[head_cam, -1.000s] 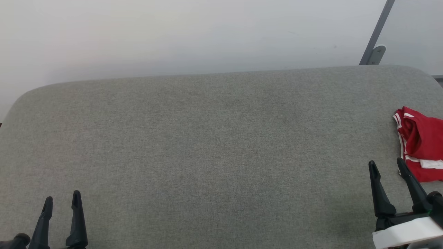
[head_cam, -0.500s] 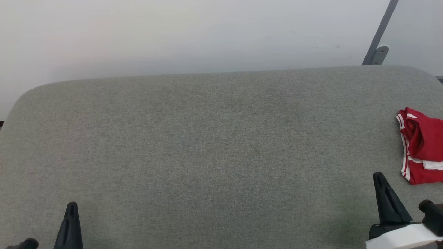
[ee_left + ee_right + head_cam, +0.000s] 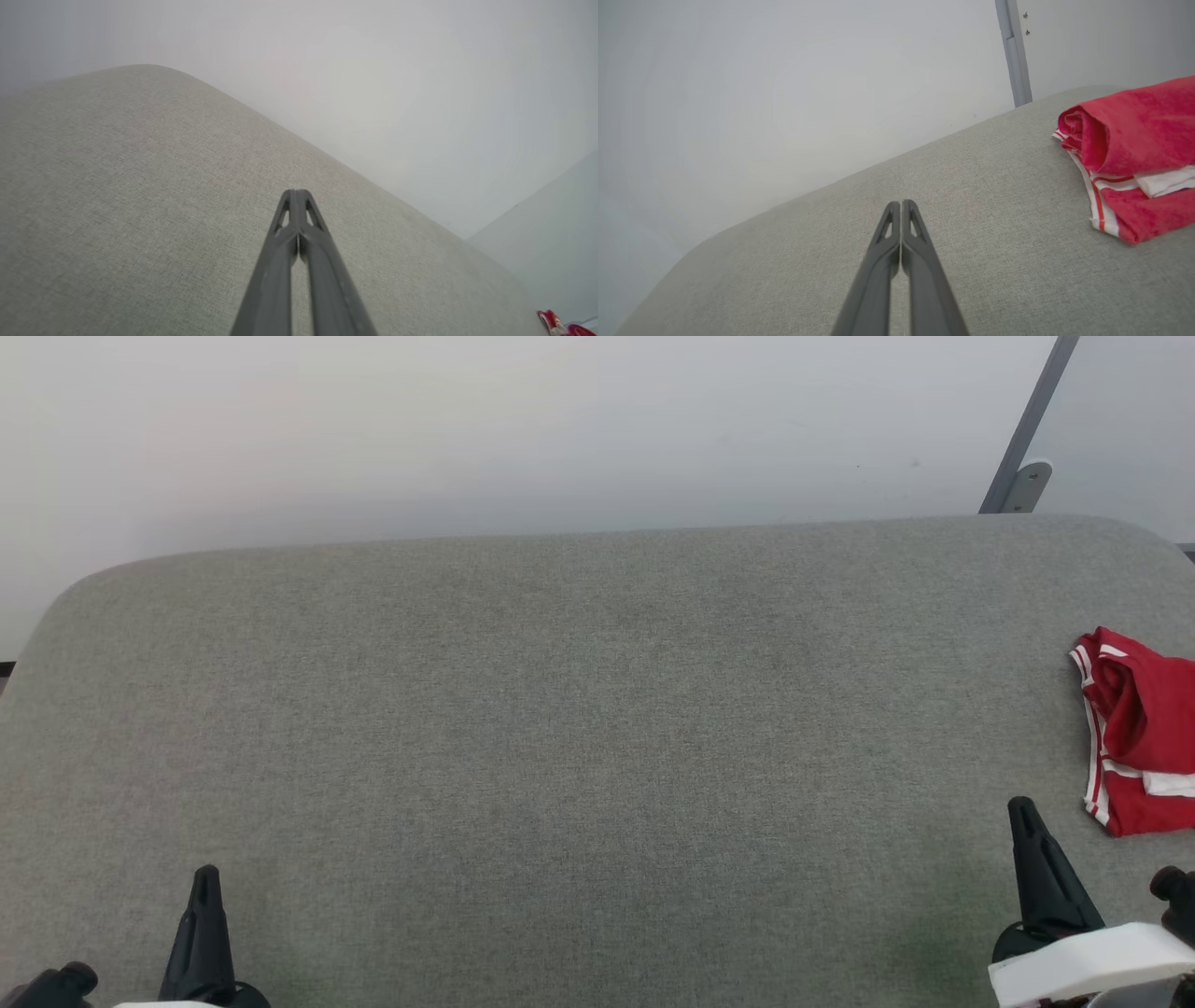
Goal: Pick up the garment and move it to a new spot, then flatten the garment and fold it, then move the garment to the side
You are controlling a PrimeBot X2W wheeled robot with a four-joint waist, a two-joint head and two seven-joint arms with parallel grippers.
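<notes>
Red garment (image 3: pixel 1146 714) heaped on grey table (image 3: pixel 560 709).

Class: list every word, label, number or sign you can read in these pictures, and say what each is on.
None to read. The garment shows only red cloth with white stripes, no print or tag visible. The grey surface, wall, post, left gripper and right gripper carry no writing.

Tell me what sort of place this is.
Probably an indoor lab or test room for handling clothes: a wide grey fabric-covered table, a bare white wall behind it, and one red garment near its right edge.
</notes>
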